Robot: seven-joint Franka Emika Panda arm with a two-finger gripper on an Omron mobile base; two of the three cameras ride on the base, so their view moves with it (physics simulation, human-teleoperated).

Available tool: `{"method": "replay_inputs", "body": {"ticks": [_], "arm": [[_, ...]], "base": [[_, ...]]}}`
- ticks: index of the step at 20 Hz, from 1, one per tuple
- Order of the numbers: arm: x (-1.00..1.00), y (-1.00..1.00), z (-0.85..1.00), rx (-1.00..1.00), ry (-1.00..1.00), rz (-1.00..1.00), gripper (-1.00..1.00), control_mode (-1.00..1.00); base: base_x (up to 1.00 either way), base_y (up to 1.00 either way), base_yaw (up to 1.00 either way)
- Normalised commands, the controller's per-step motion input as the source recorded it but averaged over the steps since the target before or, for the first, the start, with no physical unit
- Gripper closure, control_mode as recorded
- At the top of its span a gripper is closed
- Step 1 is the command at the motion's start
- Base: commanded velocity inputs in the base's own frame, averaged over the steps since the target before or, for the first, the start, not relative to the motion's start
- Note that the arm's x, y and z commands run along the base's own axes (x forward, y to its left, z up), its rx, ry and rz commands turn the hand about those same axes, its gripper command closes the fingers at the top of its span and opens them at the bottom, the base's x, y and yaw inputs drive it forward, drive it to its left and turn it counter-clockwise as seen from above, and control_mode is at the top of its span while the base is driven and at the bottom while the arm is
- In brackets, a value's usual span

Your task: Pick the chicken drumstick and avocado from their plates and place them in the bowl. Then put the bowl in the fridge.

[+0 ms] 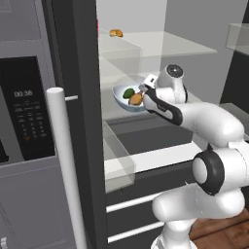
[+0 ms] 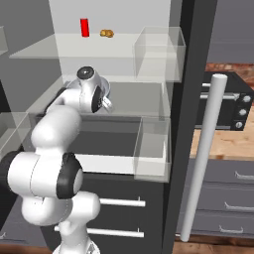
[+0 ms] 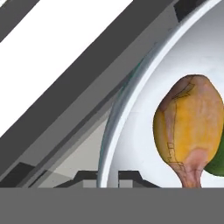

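Note:
The fridge [image 1: 160,44] stands open, with white walls and glass shelves. The pale blue-white bowl [image 1: 121,101] is inside it at middle-shelf level. In the bowl lie the dark green avocado [image 1: 128,92] and the golden-brown chicken drumstick [image 1: 136,99]. My gripper [image 1: 144,90] is shut on the bowl's right rim. In the hand view the bowl's rim [image 3: 127,109] runs between the two tips of the gripper [image 3: 108,178], with the drumstick [image 3: 188,127] close by and an edge of the avocado [image 3: 219,162] at the right. I cannot tell whether the bowl rests on the shelf. The plates are out of view.
A red can [image 2: 85,27] and a small orange-brown item [image 2: 106,33] sit on the upper shelf. Clear door bins [image 2: 158,52] hang on the right door. Long silver bar handles [image 1: 65,165] [image 2: 203,154] stand near the arm. A white drawer front [image 1: 146,160] lies below the bowl.

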Motion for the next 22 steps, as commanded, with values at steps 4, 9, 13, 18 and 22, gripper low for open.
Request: {"method": "replay_inputs", "body": {"ticks": [4, 9, 13, 18, 22], "arm": [[0.34, 0.03, 0.0, 0.0, 0.0, 0.02, 1.0, -1.0], [0.28, 0.15, 0.0, 0.0, -0.03, 0.0, 1.0, -1.0], [0.26, 0.2, 0.0, 0.0, -0.1, 0.01, 1.0, -1.0], [0.16, 0.11, -0.1, 0.0, -0.14, 0.06, 1.0, -1.0], [0.24, 0.03, -0.12, -0.02, -0.14, 0.07, 1.0, -1.0]], "base": [[0.0, 0.0, 0.0], [0.0, 0.0, 0.0], [0.0, 0.0, 0.0], [0.0, 0.0, 0.0], [0.0, 0.0, 0.0]]}}
